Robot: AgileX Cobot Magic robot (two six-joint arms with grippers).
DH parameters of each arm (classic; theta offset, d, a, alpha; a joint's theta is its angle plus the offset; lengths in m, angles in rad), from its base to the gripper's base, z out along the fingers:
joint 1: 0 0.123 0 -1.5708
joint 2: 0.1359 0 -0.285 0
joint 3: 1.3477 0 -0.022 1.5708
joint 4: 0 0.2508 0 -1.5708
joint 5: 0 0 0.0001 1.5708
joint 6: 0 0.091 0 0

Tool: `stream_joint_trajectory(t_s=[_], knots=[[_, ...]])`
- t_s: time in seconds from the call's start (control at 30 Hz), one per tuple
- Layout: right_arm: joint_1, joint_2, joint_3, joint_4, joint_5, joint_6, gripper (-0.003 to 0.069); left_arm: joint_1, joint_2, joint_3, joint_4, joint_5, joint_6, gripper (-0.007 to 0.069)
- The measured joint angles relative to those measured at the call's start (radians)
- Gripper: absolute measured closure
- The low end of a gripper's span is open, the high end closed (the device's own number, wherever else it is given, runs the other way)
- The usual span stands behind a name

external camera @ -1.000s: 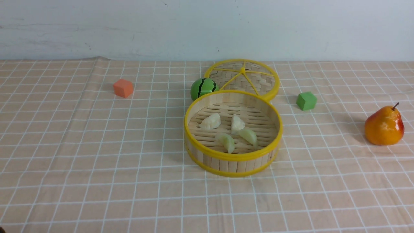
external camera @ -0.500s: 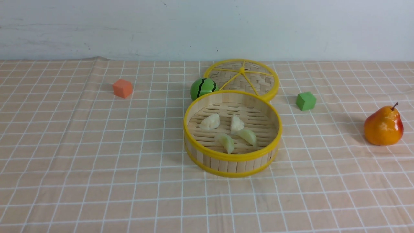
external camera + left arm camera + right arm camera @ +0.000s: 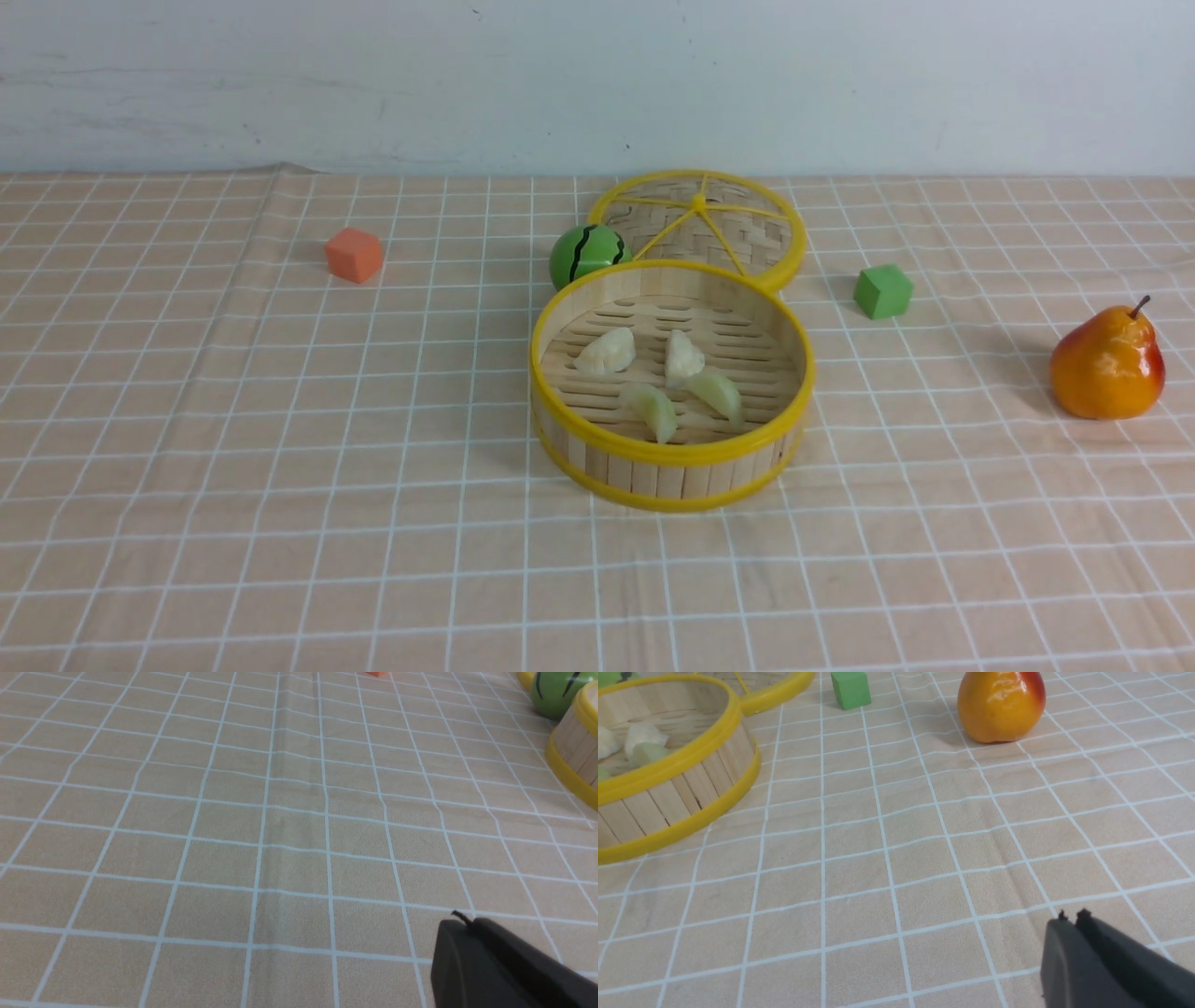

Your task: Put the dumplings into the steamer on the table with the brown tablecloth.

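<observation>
The steamer (image 3: 672, 455) stands mid-table on the brown tablecloth (image 3: 280, 420). Inside lie four dumplings: two cream-white ones (image 3: 607, 350) (image 3: 683, 357) and two pale greenish ones (image 3: 653, 409) (image 3: 717, 392). The steamer's wall also shows in the right wrist view (image 3: 668, 798) and at the edge of the left wrist view (image 3: 577, 751). My left gripper (image 3: 460, 921) is shut and empty, low over bare cloth left of the steamer. My right gripper (image 3: 1069, 919) is shut and empty over cloth right of the steamer. Neither gripper shows in the front view.
The woven lid (image 3: 700, 224) lies flat behind the steamer, with a green striped ball (image 3: 586, 254) beside it. An orange cube (image 3: 355, 254) sits at the far left, a green cube (image 3: 882, 290) right of the lid, and a pear (image 3: 1108, 364) at the far right.
The view has shifted very slightly since one second ago. The dumplings, steamer and other objects have not moved.
</observation>
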Motion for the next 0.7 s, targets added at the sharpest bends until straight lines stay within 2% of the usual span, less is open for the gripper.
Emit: stream_joint_trajectory(t_s=[0.7], knots=[[0.000, 0.000, 0.000, 0.000, 0.000, 0.000, 0.0616, 0.000, 0.000, 0.000, -0.001, 0.002, 0.001, 0.0638]])
